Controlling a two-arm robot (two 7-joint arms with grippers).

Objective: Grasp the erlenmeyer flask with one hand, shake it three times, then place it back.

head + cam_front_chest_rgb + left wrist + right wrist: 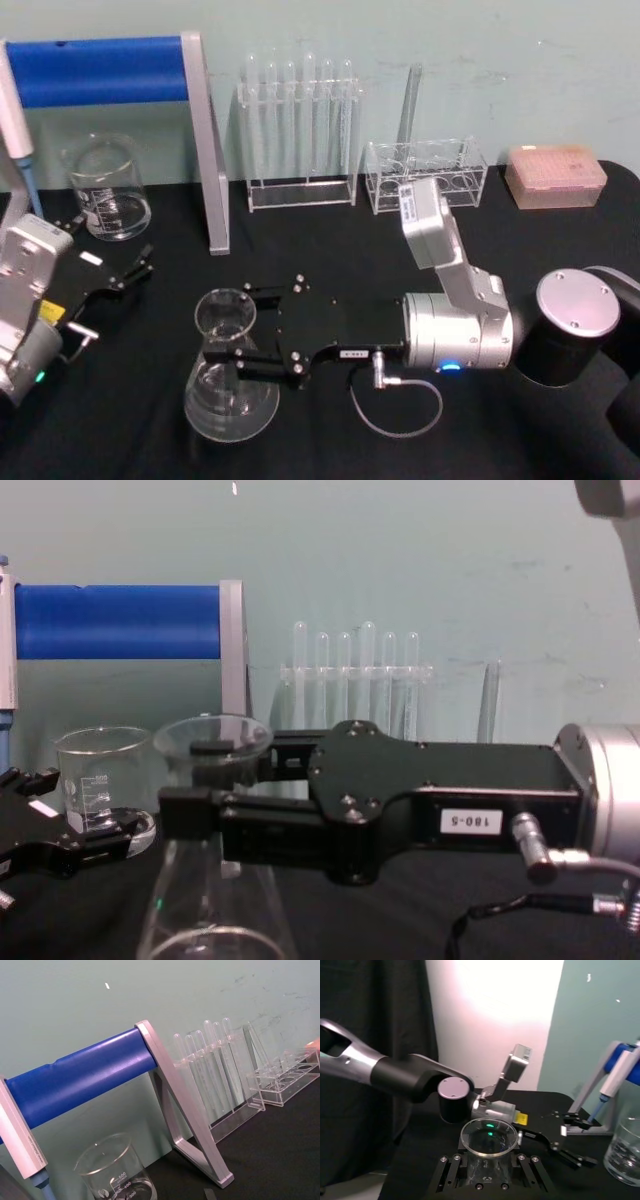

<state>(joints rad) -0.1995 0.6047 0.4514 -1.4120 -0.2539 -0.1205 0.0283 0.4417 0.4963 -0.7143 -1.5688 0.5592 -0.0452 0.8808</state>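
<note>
Two right gripper (243, 328) jaws straddle the erlenmeyer flask (230, 405), grip unclear; beaker (105, 190), open-jawed left gripper (120, 295) beside.

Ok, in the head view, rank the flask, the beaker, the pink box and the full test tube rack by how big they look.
1. test tube rack
2. erlenmeyer flask, which is nearest the camera, so it looks enlarged; the right gripper is at its neck
3. beaker
4. pink box, close to the beaker in size, so this order is unsure
</note>
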